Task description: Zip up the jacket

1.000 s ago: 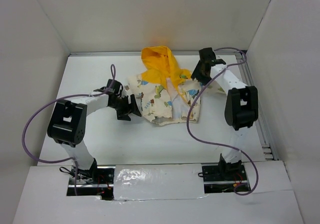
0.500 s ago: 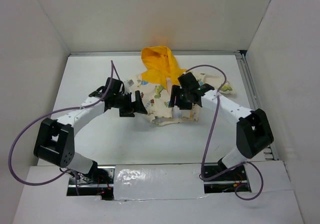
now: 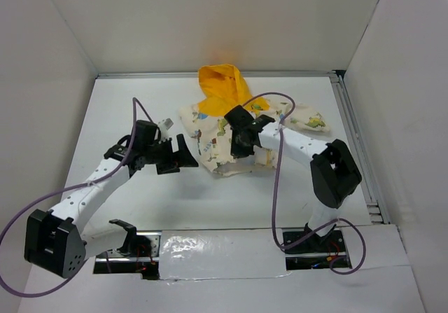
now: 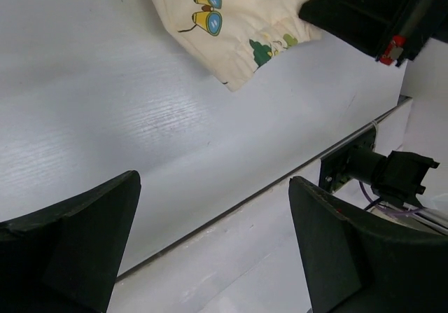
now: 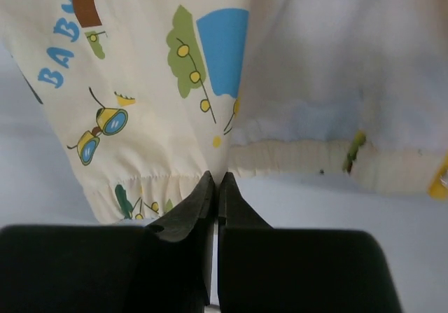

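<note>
The jacket (image 3: pixel 210 141) lies flat in the middle of the table, cream with cartoon prints, its yellow hood (image 3: pixel 222 85) pointing to the far wall. My right gripper (image 3: pixel 238 148) is over the jacket's front, near the lower hem. In the right wrist view the jaws are pressed together at the hem edge of the printed front panel (image 5: pixel 140 82), my right gripper (image 5: pixel 217 180) pinching the fabric where the front opening shows the pale lining. My left gripper (image 3: pixel 178 155) hangs wide open above bare table just left of the jacket, holding nothing. In its wrist view, the left gripper (image 4: pixel 213 187) sees the jacket's hem corner (image 4: pixel 224 33) ahead.
White walls enclose the table on three sides. One jacket sleeve (image 3: pixel 308 122) stretches toward the right wall. A metal rail (image 3: pixel 357 145) runs along the table's right edge. The right arm's black link (image 4: pixel 371 12) shows in the left wrist view. Purple cables loop from both arms.
The right arm swung from the back right onto the jacket's lower front and its jaws closed at the hem. The left gripper rose and opened fully.
</note>
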Motion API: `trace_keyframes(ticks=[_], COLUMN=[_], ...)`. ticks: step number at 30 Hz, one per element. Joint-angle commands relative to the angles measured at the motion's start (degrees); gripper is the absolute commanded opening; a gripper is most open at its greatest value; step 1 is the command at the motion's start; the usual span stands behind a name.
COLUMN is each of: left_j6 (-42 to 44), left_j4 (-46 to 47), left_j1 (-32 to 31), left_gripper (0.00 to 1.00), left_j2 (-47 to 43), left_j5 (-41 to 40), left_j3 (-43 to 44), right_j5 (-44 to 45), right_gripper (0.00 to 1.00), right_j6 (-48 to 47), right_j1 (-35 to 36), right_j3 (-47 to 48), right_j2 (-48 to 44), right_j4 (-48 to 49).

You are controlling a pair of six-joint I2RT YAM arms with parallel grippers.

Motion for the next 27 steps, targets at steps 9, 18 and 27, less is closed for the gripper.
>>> trace_keyframes(ticks=[9, 18, 27], left_j6=[-10.8, -14.0, -6.1], left_j4=[-9.1, -11.7, -5.1], left_j1=[0.3, 3.8, 0.8], left_gripper=[0.99, 0.99, 0.99], left_j2=[-5.2, -10.0, -4.7], left_j5=[-5.7, -6.3, 0.2], left_j3=[1.6, -0.8, 1.6], right_j5=[21.8, 7.4, 1.0], right_gripper=[0.04, 0.7, 0.94], right_j6=[13.3, 0.3, 0.2], right_j1=[19.3, 21.1, 16.6], right_j3=[23.1, 10.3, -6.0], right_j2=[16.5, 6.6, -17.9], right_j4=[-35.2, 0.4, 9.7])
